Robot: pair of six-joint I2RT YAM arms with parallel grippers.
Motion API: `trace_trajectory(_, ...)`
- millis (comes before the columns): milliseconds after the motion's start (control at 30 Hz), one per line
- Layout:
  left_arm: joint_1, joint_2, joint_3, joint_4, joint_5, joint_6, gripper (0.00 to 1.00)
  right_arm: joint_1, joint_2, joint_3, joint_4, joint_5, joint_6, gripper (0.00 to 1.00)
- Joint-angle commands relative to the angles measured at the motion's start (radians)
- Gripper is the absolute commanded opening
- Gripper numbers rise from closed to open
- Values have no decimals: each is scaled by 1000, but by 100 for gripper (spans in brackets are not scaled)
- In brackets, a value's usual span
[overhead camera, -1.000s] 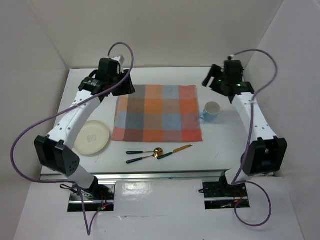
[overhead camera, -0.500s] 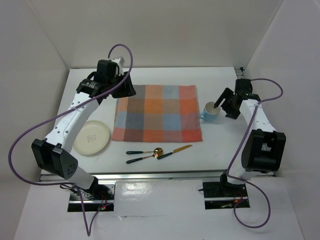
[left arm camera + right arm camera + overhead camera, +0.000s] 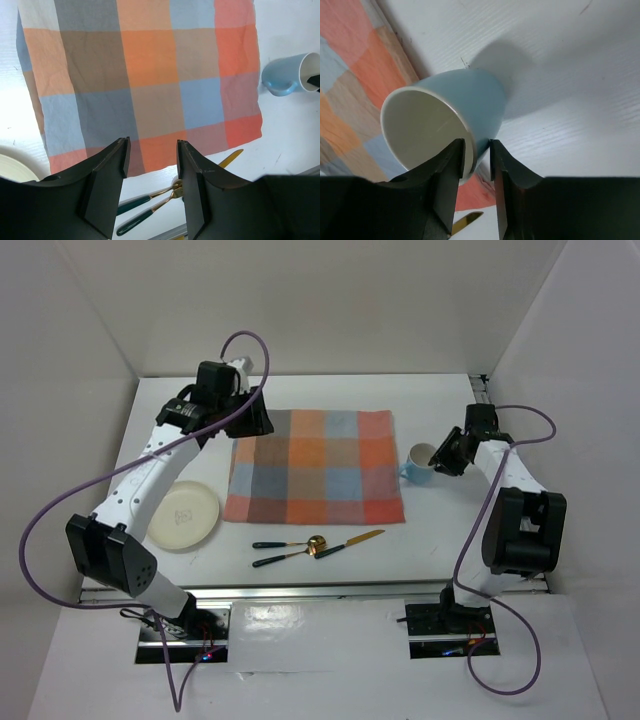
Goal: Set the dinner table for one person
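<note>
The white dinner table (image 3: pixel 440 530) carries a checked orange-blue-brown cloth (image 3: pixel 315 478) in its middle. Right of the cloth stands a light blue mug (image 3: pixel 418 466) with a white inside. My right gripper (image 3: pixel 440 455) has come at it from the right. In the right wrist view the right gripper (image 3: pixel 477 143) straddles the mug (image 3: pixel 480 95), one finger inside the rim and one against the outer wall, still closing on it. My left gripper (image 3: pixel 250 420) hovers over the cloth's far left corner. Seen from the left wrist, the left gripper (image 3: pixel 151 142) is open and empty above the cloth (image 3: pixel 150 75).
A cream plate (image 3: pixel 182 515) lies left of the cloth. In front of the cloth lie a teal-handled gold spoon (image 3: pixel 290 542), a fork (image 3: pixel 278 558) and a knife (image 3: pixel 352 543). White walls close in the back and both sides.
The right arm came down from the back right corner to the mug and its jaws narrowed on the rim. The left arm barely moved.
</note>
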Motion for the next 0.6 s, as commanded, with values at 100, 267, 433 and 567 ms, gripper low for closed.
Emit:
trace_trajectory(100, 3, 4, -9, 24, 23, 25, 58, -6, 19, -2, 72, 3, 16, 18)
trace_trajectory(267, 3, 15, -18, 33, 23, 25, 58, 12, 19, 52, 58, 66, 6, 0)
trace_trajectory(433, 3, 24, -9, 24, 12, 25, 58, 75, 19, 161, -7, 178, -26, 0)
trace_trajectory(567, 3, 24, 12, 4, -8, 15, 58, 156, 39, 280, -47, 218, -73, 0)
